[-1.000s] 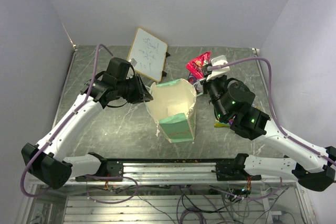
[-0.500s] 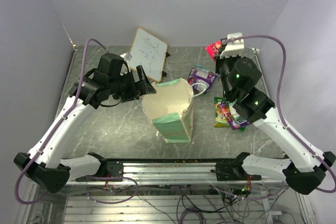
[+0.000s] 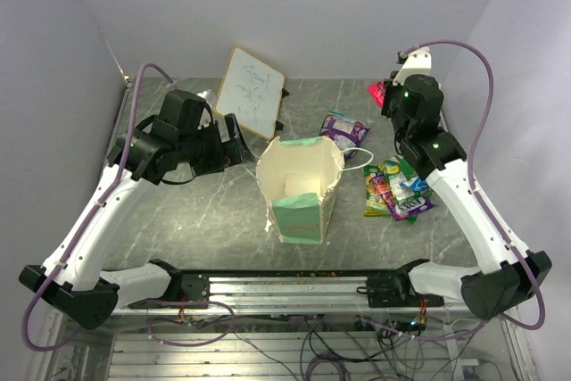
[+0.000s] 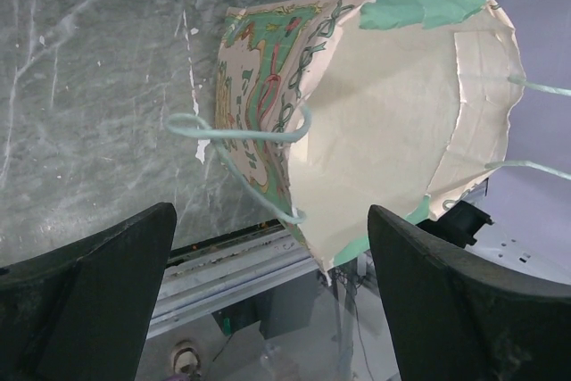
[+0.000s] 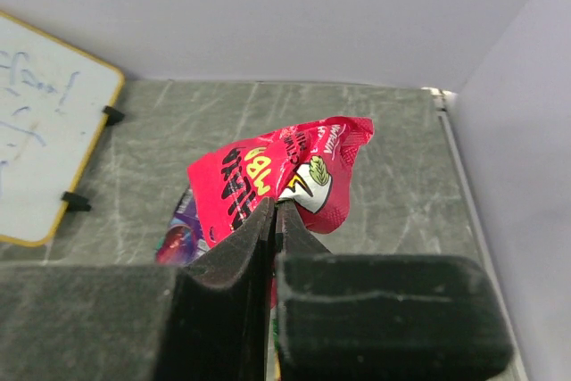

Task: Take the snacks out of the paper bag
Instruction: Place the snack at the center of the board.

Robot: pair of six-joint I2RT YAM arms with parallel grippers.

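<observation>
Left gripper (image 3: 234,142): fingers spread wide and empty, just beside the paper bag (image 3: 299,176), likely placed to steady it.
Paper bag: upright, mouth open for reaching in.
Snacks (image 3: 397,189): on the table right of the bag.
Right gripper (image 5: 275,220): pinching a red packet (image 5: 277,171) above the far right corner, probably to set it down.

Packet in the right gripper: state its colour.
Red packet with yellow lettering; right wrist view shows it best.

Grey marbled table (image 3: 178,211) carries a paper bag (image 3: 299,176) standing upright mid-table, a whiteboard (image 3: 251,92) at the back, a purple packet (image 3: 343,128) just right of the bag, and colourful packets (image 3: 397,189) heaped further right.
</observation>
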